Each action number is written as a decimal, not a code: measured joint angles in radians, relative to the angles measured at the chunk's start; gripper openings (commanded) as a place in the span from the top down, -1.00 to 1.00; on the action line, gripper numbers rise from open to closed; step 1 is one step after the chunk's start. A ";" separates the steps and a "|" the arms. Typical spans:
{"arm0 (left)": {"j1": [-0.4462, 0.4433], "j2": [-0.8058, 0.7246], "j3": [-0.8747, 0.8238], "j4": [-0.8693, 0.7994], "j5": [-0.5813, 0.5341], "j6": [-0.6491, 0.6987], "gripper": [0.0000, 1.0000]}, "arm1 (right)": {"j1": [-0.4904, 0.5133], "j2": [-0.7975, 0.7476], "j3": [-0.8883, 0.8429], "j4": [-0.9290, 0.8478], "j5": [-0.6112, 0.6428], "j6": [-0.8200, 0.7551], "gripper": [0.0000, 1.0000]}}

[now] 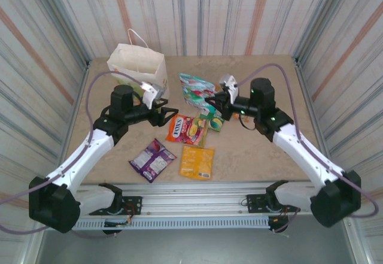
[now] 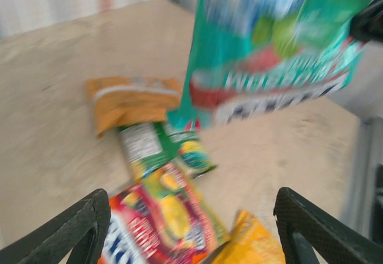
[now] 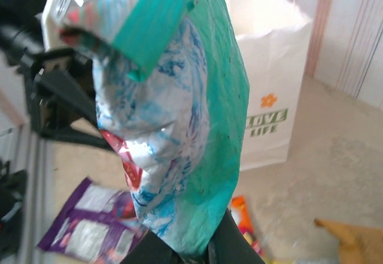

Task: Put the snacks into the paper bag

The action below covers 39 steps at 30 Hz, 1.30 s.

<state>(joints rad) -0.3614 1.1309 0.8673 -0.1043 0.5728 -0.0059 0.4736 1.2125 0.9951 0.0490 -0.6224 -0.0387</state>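
— Snacks: where do they lie, starting from your side of the bench [image 1: 257,156]?

— Nearest the front edge you have the purple packet [image 1: 152,159] and, just beside it on the right, the yellow-orange packet [image 1: 197,161]. Past those, about mid-bench, the red-yellow packet [image 1: 185,129] touches the green packet [image 1: 214,122]. The left wrist view shows an orange packet [image 2: 131,99] just beyond them.

— And the grippers?

— Your right gripper [image 1: 210,102] is clamped on the teal packet [image 3: 179,108], holding it up off the bench above that middle group. Your left gripper [image 2: 191,234] hangs spread wide with nothing between its fingers, pointing toward the lifted packet.

— Which step is this?

— I'd call it the carry: one packet lifted, not yet bagged. The paper bag [image 1: 137,66] stands upright at the far left corner, mouth up.

— What does the next move need?

— Swing the teal packet left and farther back until it hangs over the bag's mouth, clear of the handles, then let go. Mind your left arm, close by the bag's near side.
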 measured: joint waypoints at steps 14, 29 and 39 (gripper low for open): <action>0.197 -0.133 -0.164 -0.118 -0.253 -0.206 -0.51 | 0.117 0.590 0.602 0.243 0.099 0.003 0.93; 0.206 -0.137 -0.165 -0.132 -0.261 -0.209 -0.50 | 0.154 1.030 1.091 0.286 0.024 0.134 0.84; 0.212 -0.140 -0.165 -0.140 -0.259 -0.208 -0.46 | 0.181 1.069 1.126 0.229 0.019 0.159 0.14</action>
<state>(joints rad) -0.1497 0.9905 0.7025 -0.2440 0.3134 -0.2138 0.6544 2.2810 2.1216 0.2783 -0.6037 0.1204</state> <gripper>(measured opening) 0.731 0.412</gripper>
